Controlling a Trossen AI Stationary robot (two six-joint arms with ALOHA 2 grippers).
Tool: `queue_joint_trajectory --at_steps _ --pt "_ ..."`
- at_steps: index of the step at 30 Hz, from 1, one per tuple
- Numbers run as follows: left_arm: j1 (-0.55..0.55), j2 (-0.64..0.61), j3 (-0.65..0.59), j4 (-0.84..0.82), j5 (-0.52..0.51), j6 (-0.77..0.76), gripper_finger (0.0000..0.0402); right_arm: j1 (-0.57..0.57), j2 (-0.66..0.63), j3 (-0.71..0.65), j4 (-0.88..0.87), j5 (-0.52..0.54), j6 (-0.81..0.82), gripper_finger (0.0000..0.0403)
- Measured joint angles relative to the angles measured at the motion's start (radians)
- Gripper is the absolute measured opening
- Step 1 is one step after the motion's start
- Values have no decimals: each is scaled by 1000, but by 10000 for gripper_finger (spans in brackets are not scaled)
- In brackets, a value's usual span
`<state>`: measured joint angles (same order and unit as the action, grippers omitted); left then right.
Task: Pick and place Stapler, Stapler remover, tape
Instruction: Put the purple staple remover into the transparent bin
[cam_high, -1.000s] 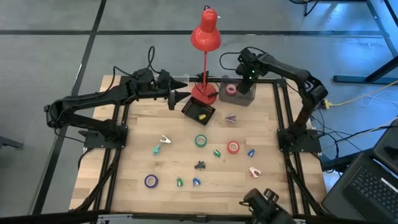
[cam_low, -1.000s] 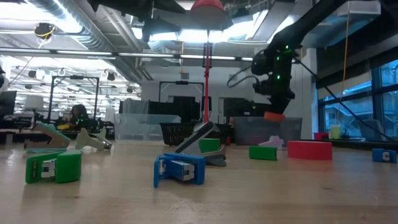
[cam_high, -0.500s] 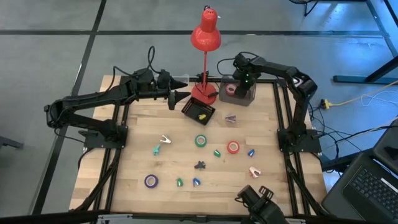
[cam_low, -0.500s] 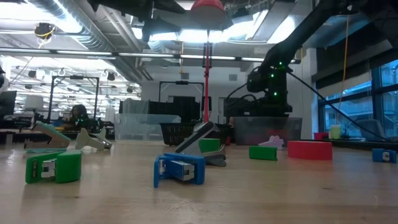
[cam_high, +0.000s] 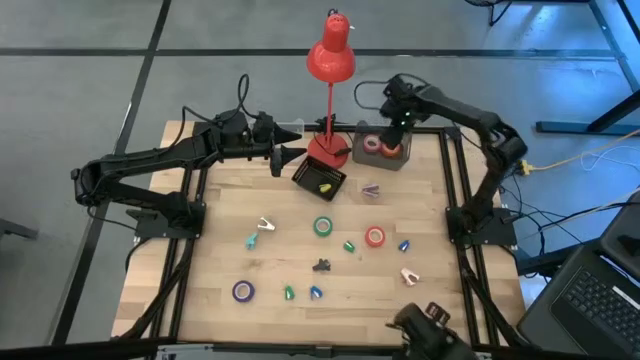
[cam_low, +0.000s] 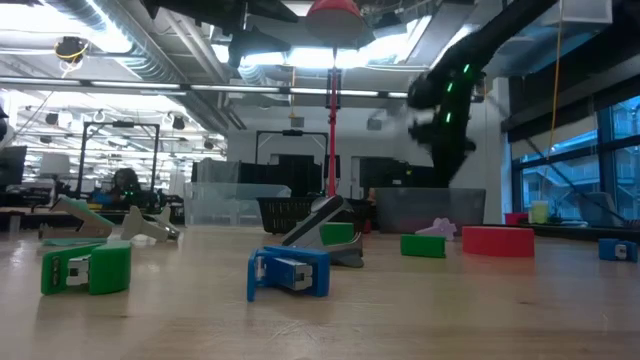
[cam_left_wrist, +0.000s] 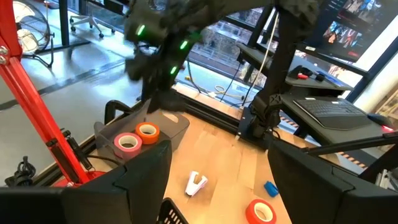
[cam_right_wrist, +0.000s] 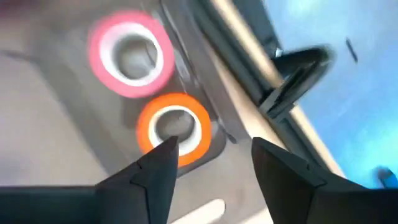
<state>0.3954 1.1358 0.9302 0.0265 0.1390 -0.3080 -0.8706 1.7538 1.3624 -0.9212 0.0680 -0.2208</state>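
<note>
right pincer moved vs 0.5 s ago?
Yes. In the high view the right pincer has risen slightly, staying near the red lamp. It now hangs open above the grey bin, the orange tape roll lying inside.

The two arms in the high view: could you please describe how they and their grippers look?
Both arms are dark, slim and jointed. The left arm ends in the left gripper with pointed black fingers and carries a looping black cable. The right arm shows green indicator lights near the right gripper, whose fingers are dark, angular wedges.
</note>
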Motion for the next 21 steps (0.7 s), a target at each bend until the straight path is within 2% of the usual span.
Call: queue_joint_trajectory --at_steps 6,11,15,21 --pt "0 0 0 -1 10 6 265 69 -284 0 -124 -227 81 196" --pt "0 0 0 -8 11 8 265 236 -492 0 -227 -373 203 181" --pt "0 0 0 -32 11 8 265 438 -599 0 -225 -361 360 177" --pt "0 0 0 -91 12 8 265 745 -617 0 -226 -202 564 176"
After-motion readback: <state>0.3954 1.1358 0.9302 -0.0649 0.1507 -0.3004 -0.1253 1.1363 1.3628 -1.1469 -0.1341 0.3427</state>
